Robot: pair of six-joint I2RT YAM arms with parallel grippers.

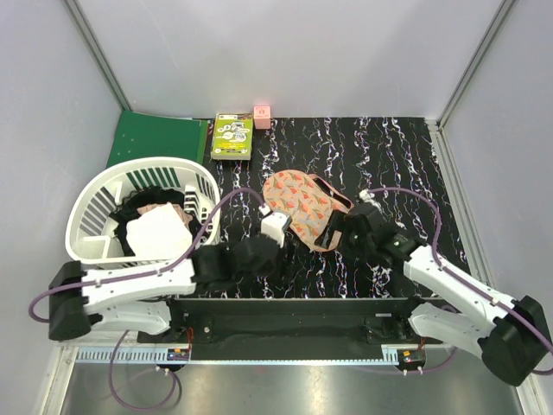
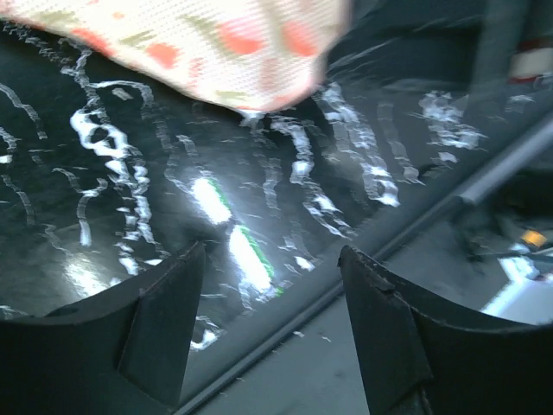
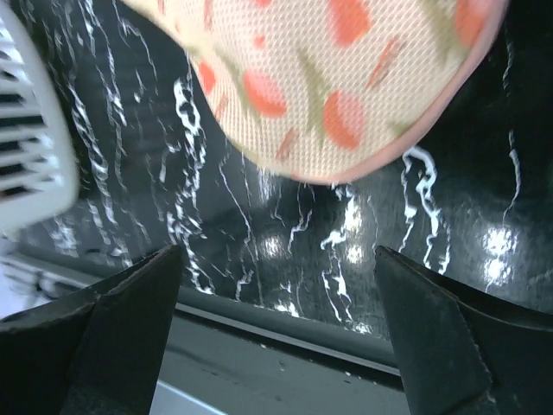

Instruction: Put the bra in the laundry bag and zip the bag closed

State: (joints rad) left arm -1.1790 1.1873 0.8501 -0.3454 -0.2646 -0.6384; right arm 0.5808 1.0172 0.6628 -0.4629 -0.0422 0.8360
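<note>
The laundry bag [image 1: 302, 206] is a peach pouch with orange-red and green motifs and pink edging, lying flat on the black marbled table. It fills the top of the left wrist view [image 2: 190, 43] and of the right wrist view [image 3: 346, 78]. My left gripper [image 1: 276, 230] is at its near left edge, open and empty [image 2: 272, 251]. My right gripper [image 1: 341, 228] is at its near right edge, open and empty [image 3: 278, 251]. A small pinkish patch [image 1: 158, 210] shows among the clothes in the basket; I cannot tell whether it is the bra.
A white slatted basket [image 1: 95, 203] with white and black clothes stands at the left; its rim shows in the right wrist view [image 3: 26, 156]. A green folder [image 1: 155, 138], a green box [image 1: 233, 136] and a small pink cube [image 1: 262, 115] lie at the back. The table's near edge runs just below both grippers.
</note>
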